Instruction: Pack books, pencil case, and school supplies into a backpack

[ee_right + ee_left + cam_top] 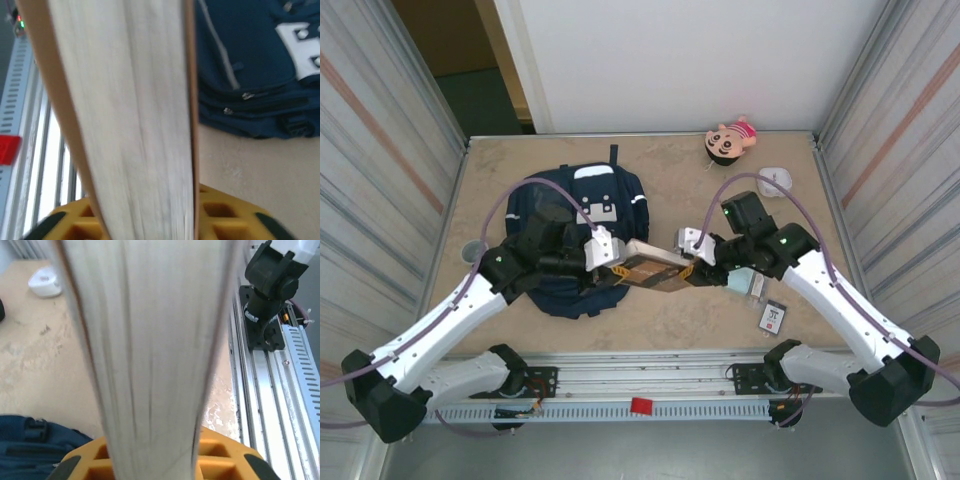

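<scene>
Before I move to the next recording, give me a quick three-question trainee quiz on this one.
1. True or false: the book already lies inside the backpack.
2. What lies just nearer the arm bases than the pencil case? A) black-and-white packet B) scissors C) bottle
3. Fill in: the book spans from the left gripper to the ___ gripper.
Key: 1 false, it is outside, between the arms; 2 A; 3 right, the right gripper is at its other end.

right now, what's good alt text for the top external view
Centre frame, the left claw and right claw each sit at one end of a brown book, beside a navy backpack. A mint pencil case and black-and-white packet lie right of them.
</scene>
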{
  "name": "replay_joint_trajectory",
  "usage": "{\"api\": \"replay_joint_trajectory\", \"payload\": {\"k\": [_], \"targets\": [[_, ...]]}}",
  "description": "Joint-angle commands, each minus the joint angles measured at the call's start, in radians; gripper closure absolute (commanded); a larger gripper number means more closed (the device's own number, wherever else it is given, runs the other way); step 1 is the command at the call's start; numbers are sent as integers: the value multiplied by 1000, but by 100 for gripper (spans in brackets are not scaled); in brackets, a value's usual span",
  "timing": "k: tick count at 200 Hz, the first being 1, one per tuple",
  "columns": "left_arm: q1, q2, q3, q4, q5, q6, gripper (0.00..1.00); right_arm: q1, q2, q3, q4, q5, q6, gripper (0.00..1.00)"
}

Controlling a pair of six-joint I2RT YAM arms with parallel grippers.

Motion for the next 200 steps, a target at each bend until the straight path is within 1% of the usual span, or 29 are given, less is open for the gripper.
{"api": "replay_joint_trajectory", "payload": {"k": [1, 4, 8, 13, 16, 19, 28, 35, 41, 55, 72, 90, 102, 132, 143, 153, 162, 172, 184, 189, 192, 193, 197, 198, 200], "targets": [[86, -59, -42, 149, 164, -120, 99, -129, -23, 17, 120, -220, 160, 57], [100, -69, -53, 178, 182, -142, 100, -162, -33, 1, 151, -253, 210, 53], [122, -81, -68, 220, 203, -176, 100, -184, -42, -13, 178, -273, 250, 49], [146, -97, -87, 279, 228, -223, 100, -229, -62, -43, 235, -306, 332, 41], [160, -107, -100, 317, 242, -252, 100, -237, -70, -55, 246, -315, 357, 39], [173, -115, -113, 356, 254, -286, 100, -266, -85, -75, 282, -335, 405, 35], [203, -135, -152, 475, 279, -380, 100, -312, -113, -123, 362, -368, 509, 25], [220, -146, -173, 545, 285, -438, 100, -340, -153, -159, 420, -392, 582, 21], [227, -151, -181, 587, 282, -472, 100, -359, -176, -186, 475, -412, 646, 19], [233, -151, -176, 633, 271, -532, 100, -377, -220, -262, 609, -453, 788, 12], [232, -140, -175, 725, 264, -637, 99, -366, -247, -333, 771, -489, 934, 9], [231, -110, -190, 884, 290, -766, 97, -339, -240, -367, 891, -455, 1074, 7], [230, -81, -180, 935, 318, -826, 97, -316, -223, -368, 965, -456, 1145, 8], [211, -37, -151, 941, 340, -848, 97, -251, -180, -352, 1143, -469, 1258, 10], [208, -29, -147, 939, 345, -850, 97, -233, -174, -347, 1196, -474, 1275, 12], [208, -25, -147, 941, 345, -855, 97, -216, -170, -337, 1225, -480, 1280, 17], [208, -21, -148, 951, 347, -863, 97, -206, -169, -329, 1238, -476, 1280, 27], [207, -19, -153, 977, 346, -882, 95, -198, -166, -327, 1252, -463, 1285, 38], [203, -15, -160, 1019, 344, -906, 92, -194, -162, -324, 1274, -460, 1297, 53], [200, -12, -165, 1031, 342, -913, 91, -194, -162, -322, 1277, -458, 1301, 65], [198, -12, -166, 1034, 340, -916, 90, -195, -161, -321, 1277, -455, 1302, 75], [198, -13, -166, 1034, 339, -915, 89, -196, -162, -320, 1278, -452, 1302, 77], [197, -14, -167, 1029, 334, -913, 87, -197, -163, -320, 1278, -442, 1302, 98], [197, -15, -167, 1027, 332, -911, 86, -198, -163, -320, 1277, -437, 1302, 100], [197, -16, -167, 1021, 329, -906, 84, -200, -164, -321, 1277, -428, 1304, 100]]}}
